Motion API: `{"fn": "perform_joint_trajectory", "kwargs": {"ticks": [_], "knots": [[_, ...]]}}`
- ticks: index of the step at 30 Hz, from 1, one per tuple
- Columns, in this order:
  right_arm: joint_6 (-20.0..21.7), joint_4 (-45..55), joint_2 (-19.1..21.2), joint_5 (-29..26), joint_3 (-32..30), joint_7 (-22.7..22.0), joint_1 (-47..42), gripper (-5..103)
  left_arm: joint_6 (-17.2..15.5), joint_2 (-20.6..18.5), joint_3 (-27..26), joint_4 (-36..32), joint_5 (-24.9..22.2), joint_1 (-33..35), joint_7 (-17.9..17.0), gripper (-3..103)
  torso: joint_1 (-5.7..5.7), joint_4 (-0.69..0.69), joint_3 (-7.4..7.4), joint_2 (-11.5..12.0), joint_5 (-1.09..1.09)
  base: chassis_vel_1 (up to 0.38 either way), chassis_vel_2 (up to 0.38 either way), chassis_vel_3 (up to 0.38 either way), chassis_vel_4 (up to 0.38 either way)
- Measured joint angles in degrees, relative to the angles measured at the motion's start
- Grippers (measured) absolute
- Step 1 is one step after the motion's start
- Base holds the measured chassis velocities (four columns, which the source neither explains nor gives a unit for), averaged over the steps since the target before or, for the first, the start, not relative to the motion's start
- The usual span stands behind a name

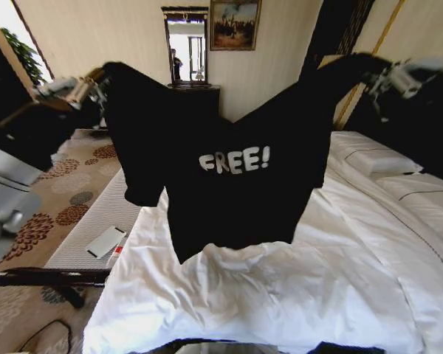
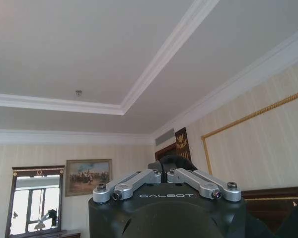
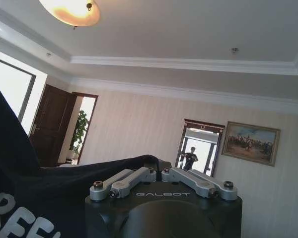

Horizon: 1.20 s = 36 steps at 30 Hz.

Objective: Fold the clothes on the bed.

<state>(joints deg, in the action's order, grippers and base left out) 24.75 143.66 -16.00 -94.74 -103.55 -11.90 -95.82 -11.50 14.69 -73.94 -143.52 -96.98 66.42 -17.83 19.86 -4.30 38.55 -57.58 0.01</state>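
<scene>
while the left gripper [image 1: 96,82] pinches one shoulder of the black t-shirt [image 1: 229,177] at ten o'clock, the right gripper [image 1: 384,74] clamps the other shoulder at two o'clock. both are raised and well apart. the shirt hangs spread between them, white lettering facing the head camera, its hem just above the white bed [image 1: 295,295] below.

Framed painting [image 1: 235,23] high on the striped wall, just beside a wood-framed mirror [image 1: 186,43] (a dark cabinet [image 1: 194,94] beneath the mirror). Well below the painting, patterned carpet [image 1: 55,199] and a striped bench [image 1: 88,236] carrying a flat white object [image 1: 105,241].
</scene>
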Motion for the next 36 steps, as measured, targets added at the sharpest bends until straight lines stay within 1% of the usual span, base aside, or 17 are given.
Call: {"fn": "perform_joint_trajectory", "kwargs": {"ticks": [1, 5, 9, 11, 12, 16, 17, 20, 22, 23, 24, 25, 26, 30, 31, 33, 36], "knots": [[0.17, 0.03, -0.51, -0.4, -0.06, -0.29, -0.23, 0, -0.34, -0.28, -0.93, 0.02, -1.8, -0.08, -0.46, 0, 0.0, 0.0, 0.0, 0.0, -0.01, 0.0, 0.0, 0.0, 0.0], [0.36, 0.02, -1.85, -0.58, 0.31, -0.73, -0.78, 0, -1.33, -0.33, -0.93, 0.09, -4.68, -0.17, -1.97, 0, 0.01, -0.01, 0.0, 0.01, 0.01, 0.0, 0.0, 0.0, 0.0], [0.38, -0.07, -2.1, -0.35, 0.82, -1.12, -0.73, 0, -1.69, 0.81, 2.54, 0.14, -2.6, -0.11, -2.78, 0, 0.0, -0.02, 0.0, 0.0, 0.0, 0.0, 0.0, 0.0, 0.0], [0.38, -0.14, -2.01, 0.26, 1.34, -1.52, -0.46, 0, -2.09, 2.03, 6.5, 0.18, -0.38, -0.11, -3.75, 0, 0.01, -0.01, 0.01, 0.01, -0.03, 0.0, 0.0, 0.0, 0.0], [0.38, -0.14, -2.01, 0.26, 1.34, -1.52, -0.46, 0, -2.09, 2.03, 6.5, 0.18, -0.38, -0.11, -3.75, 0, 0.01, -0.01, 0.01, 0.01, -0.03, 0.0, 0.0, 0.0, 0.0], [0.4, -0.23, -2.06, 2.76, 4.15, -1.97, 0.45, 0, -2.8, 3.71, 12.82, 0.23, 2.75, 0.0, -5.35, 0, 0.01, -0.01, 0.01, 0.01, -0.01, 0.0, 0.0, 0.0, 0.0], [0.4, -0.23, -2.06, 2.76, 4.15, -1.97, 0.45, 0, -2.8, 3.71, 12.82, 0.23, 2.75, 0.0, -5.35, 0, 0.01, -0.01, 0.01, 0.01, -0.01, 0.0, 0.0, 0.0, 0.0], [0.32, -0.36, -2.26, 7.46, 10.5, -2.0, 2.54, 0, -3.12, 5.31, 20.89, 0.28, 7.01, -0.69, -6.48, 0, 0.0, -0.02, 0.01, 0.01, 0.0, 0.0, 0.0, 0.0, 0.0], [0.24, -0.55, -2.26, 8.28, 11.74, -1.98, 2.96, 0, -3.12, 5.56, 22.56, 0.29, 8.0, -0.94, -6.58, 0, 0.01, -0.02, 0.01, 0.01, 0.0, 0.0, 0.0, 0.0, 0.0], [0.11, -1.24, -2.21, 9.52, 14.31, -1.93, 4.11, 0, -3.13, 5.97, 25.3, 0.35, 9.81, -1.42, -6.77, 0, 0.01, -0.02, 0.01, 0.01, -0.02, 0.0, 0.0, 0.0, 0.0], [0.01, -2.52, -2.02, 10.79, 18.57, -1.94, 6.64, 0, -2.92, 6.72, 29.91, 0.38, 13.33, -2.39, -6.81, 0, 0.01, -0.02, 0.01, 0.01, -0.02, 0.0, 0.0, 0.0, 0.0], [-0.02, -3.48, -1.86, 11.43, 21.74, -2.03, 8.92, 0, -2.73, 7.19, 32.27, 0.39, 15.38, -2.68, -6.69, 0, 0.01, -0.02, 0.01, 0.01, -0.02, 0.0, 0.0, 0.0, 0.0], [-0.02, -3.48, -1.86, 11.43, 21.74, -2.03, 8.92, 0, -2.73, 7.19, 32.27, 0.39, 15.38, -2.68, -6.69, 0, 0.01, -0.02, 0.01, 0.01, -0.02, 0.0, 0.0, 0.0, 0.0], [-0.61, -7.97, -0.85, 15.11, 36.29, -2.64, 18.31, 0, -2.32, 9.24, 37.13, 0.39, 20.02, -2.76, -5.51, 0, 0.01, 0.0, 0.01, 0.01, 0.02, 0.0, 0.0, 0.0, 0.0], [-0.61, -7.97, -0.85, 15.11, 36.29, -2.64, 18.31, 0, -2.32, 9.24, 37.13, 0.39, 20.02, -2.76, -5.51, 0, 0.01, 0.0, 0.01, 0.01, 0.02, 0.0, 0.0, 0.0, 0.0], [-1.13, -9.76, -0.66, 16.88, 39.42, -2.16, 19.18, 0, -2.25, 10.15, 38.35, 0.38, 21.17, -2.8, -5.07, 0, 0.01, 0.0, 0.02, 0.02, -0.01, 0.0, 0.0, 0.0, 0.0], [-1.96, -12.26, -1.7, 20.07, 42.03, -0.22, 18.04, 0, -2.03, 12.41, 41.46, 2.26, 24.18, -3.31, -4.32, 0, 0.01, -0.01, 0.01, 0.01, -0.01, 0.0, 0.0, 0.0, 0.0]]}}
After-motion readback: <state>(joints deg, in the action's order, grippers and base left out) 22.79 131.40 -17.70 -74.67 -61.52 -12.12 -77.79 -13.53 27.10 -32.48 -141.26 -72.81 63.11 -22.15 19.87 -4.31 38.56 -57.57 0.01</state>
